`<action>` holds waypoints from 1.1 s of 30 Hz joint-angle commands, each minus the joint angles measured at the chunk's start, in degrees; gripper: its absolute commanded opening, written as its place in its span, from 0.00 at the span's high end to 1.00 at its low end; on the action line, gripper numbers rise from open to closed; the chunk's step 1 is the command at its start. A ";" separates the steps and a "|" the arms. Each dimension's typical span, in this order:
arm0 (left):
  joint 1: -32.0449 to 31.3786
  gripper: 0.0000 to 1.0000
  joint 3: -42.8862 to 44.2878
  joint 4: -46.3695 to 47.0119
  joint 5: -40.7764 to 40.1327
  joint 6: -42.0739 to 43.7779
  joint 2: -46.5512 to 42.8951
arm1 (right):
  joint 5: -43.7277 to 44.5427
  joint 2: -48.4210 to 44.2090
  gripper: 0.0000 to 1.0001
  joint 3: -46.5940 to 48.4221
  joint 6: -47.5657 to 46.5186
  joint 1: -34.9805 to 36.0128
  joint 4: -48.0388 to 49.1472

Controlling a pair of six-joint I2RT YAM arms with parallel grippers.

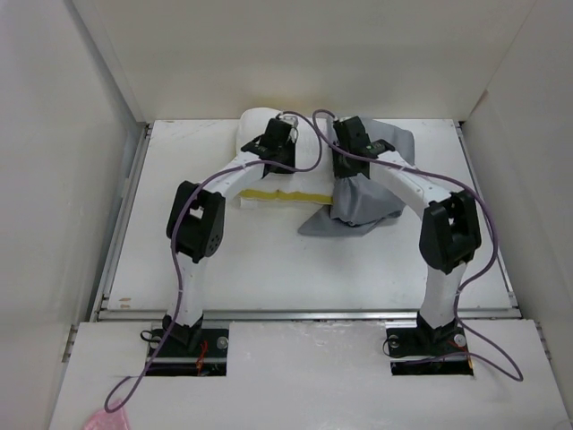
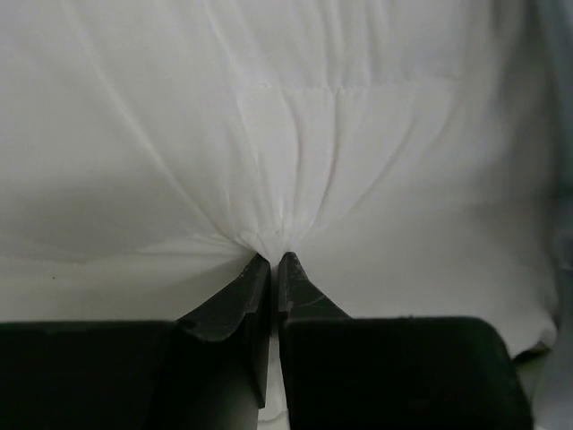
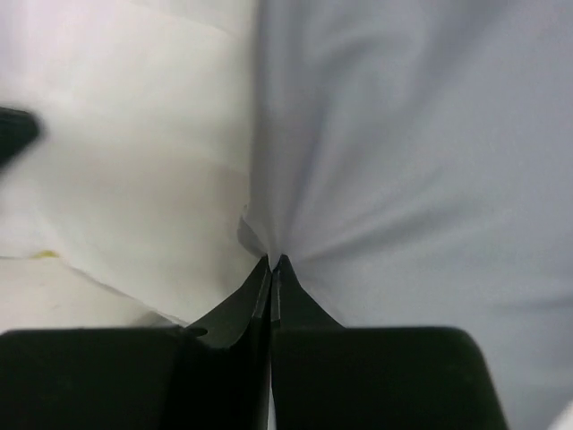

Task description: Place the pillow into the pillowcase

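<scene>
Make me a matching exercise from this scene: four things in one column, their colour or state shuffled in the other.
1. pillow
2. pillowcase
3. left gripper
4. right gripper

A. shut, pinching something grey
B. white with a yellow band
C. shut, pinching something white
D. grey and wrinkled

Pairs: 1-B, 2-D, 3-C, 4-A.

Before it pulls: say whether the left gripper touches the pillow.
Touching. Left wrist view: the left gripper is shut, with the pillow puckered between its tips.

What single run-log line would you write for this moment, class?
left gripper: shut on pillow | right gripper: shut on pillowcase | pillow: not yet in pillowcase
</scene>
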 commanded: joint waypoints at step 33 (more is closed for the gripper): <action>-11.83 1.00 -17.78 16.69 -11.74 -16.59 -17.22 | -56.73 -0.30 0.78 14.66 -6.39 -1.72 4.36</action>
